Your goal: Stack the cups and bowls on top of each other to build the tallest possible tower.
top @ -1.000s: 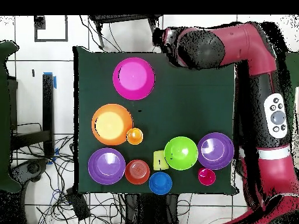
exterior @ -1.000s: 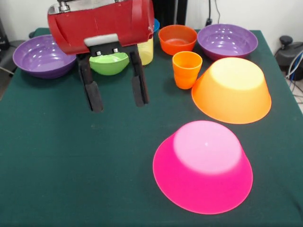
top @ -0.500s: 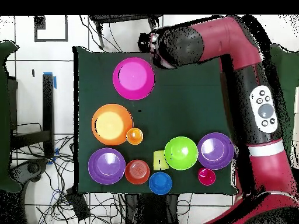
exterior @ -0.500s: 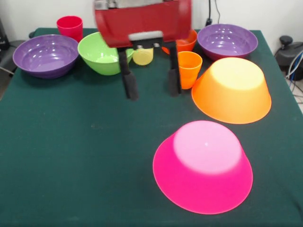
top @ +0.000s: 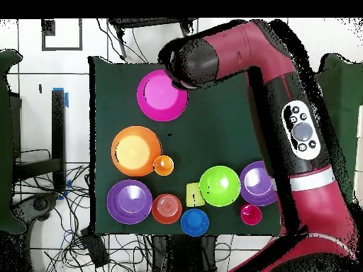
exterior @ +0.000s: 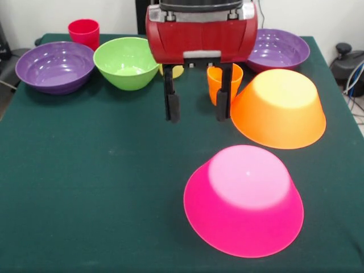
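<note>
Currently the gripper (exterior: 197, 107) hangs wide open, empty, touching nothing.

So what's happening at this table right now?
The Sawyer arm's gripper hangs open and empty over the green cloth, high up near the upside-down pink bowl. Nothing is stacked: the upside-down orange bowl, the orange cup, the green bowl, two purple bowls and the red cup each sit separately on the table.
</note>
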Controlling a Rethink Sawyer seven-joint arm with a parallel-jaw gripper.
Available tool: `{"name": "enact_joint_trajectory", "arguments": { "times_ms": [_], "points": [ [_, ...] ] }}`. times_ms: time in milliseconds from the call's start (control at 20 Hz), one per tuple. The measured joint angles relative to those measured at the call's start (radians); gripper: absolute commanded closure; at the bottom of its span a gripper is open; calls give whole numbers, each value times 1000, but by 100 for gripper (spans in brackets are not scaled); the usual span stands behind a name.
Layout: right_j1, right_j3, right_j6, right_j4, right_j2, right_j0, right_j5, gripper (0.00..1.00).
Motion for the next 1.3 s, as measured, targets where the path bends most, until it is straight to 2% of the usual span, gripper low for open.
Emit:
{"name": "enact_joint_trajectory", "arguments": {
  "times_ms": [350, 700, 1100, 1300],
  "points": [
    [-19, 1, 0, 14, -83, 22, -13, 0],
    [-17, 1, 0, 68, -162, 40, -15, 0],
    [-8, -5, 0, 81, -238, 105, -83, 0],
    [-6, -5, 0, 118, -260, 146, -121, 0]
  ]
}}
